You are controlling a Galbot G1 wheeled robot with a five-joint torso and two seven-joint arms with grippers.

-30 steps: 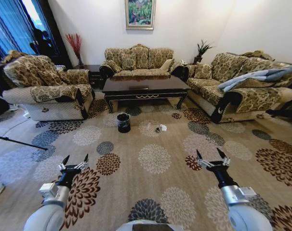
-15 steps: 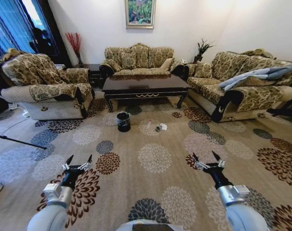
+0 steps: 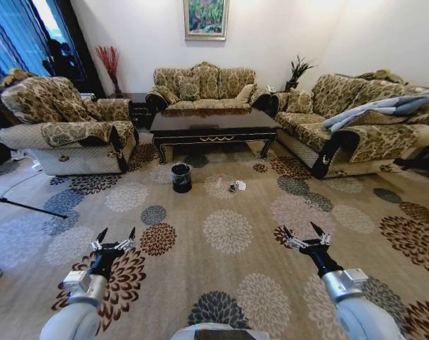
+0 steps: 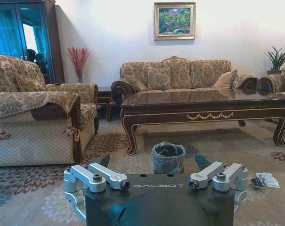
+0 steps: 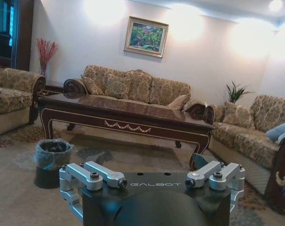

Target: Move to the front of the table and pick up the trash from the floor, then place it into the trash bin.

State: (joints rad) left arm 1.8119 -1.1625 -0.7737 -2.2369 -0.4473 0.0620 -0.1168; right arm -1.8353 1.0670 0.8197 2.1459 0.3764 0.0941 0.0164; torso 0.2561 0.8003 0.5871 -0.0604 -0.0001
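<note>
Both arms low in the frame, left gripper (image 3: 114,239) and right gripper (image 3: 305,234) with fingers spread, empty. Bin (image 3: 181,178) and trash (image 3: 236,187) sit mid-frame on the carpet (image 3: 229,234) before the table (image 3: 213,126).

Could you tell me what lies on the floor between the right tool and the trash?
In the head view, only bare patterned carpet separates the right tool from the trash.

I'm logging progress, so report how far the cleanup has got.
Nothing is finished. The robot faces the table from well back on the floor. The trash lies on the carpet beside the bin, none of it picked up. The left hand and right hand are both open, empty and held low in front. Left to do: closing in, picking up, binning.
</note>
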